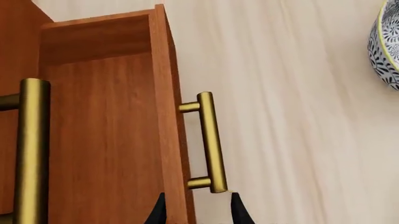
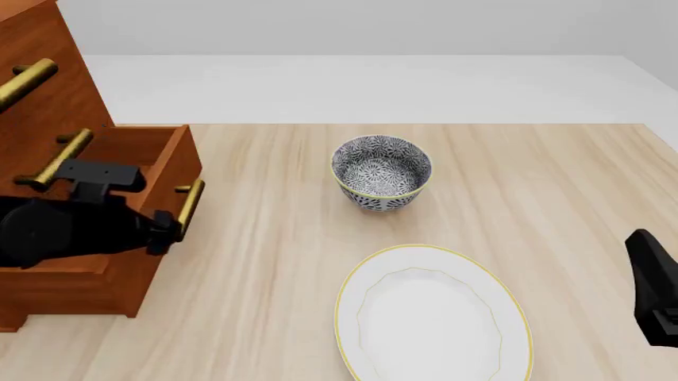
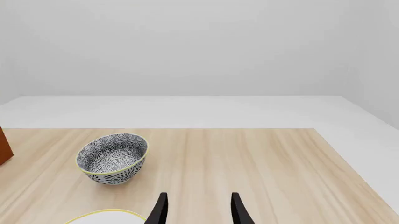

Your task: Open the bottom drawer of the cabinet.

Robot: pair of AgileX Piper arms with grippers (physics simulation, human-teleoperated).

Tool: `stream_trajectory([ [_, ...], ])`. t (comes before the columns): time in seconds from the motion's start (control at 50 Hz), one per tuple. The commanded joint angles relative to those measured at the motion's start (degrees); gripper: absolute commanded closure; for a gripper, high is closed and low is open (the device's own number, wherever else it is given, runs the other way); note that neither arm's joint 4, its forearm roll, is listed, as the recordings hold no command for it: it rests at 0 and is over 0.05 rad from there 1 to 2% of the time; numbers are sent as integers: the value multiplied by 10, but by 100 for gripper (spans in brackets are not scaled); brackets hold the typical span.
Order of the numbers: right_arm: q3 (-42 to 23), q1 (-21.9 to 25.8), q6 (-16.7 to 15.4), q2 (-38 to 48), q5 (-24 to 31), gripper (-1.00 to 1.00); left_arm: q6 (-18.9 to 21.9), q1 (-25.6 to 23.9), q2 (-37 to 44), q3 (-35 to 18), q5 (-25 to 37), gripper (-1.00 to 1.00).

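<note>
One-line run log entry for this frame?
bottom drawer: pulled out | left gripper: open by handle | right gripper: open, idle

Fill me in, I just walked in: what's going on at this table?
The left gripper sits open by the brass handle of the bottom drawer, which already stands pulled out of the cabinet. Its fingers hold nothing. The right gripper idles open over the table, near a patterned bowl and a white plate.

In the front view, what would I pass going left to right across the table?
Cabinet → open bottom drawer with the left end effector at its handle → patterned bowl → right arm. The white plate overlaps the bowl's span.
</note>
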Motion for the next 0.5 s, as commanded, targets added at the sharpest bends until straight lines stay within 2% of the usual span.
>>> stream_trajectory([
  [0.02,0,0,0,0,0,-100,-1,-27,-10,-6,11,-100],
  [0.2,0,0,0,0,0,-100,14,-36,-6,-23,15,-100],
  [0.5,0,0,0,0,0,-100,-16,-84,32,-36,-6,-100],
])
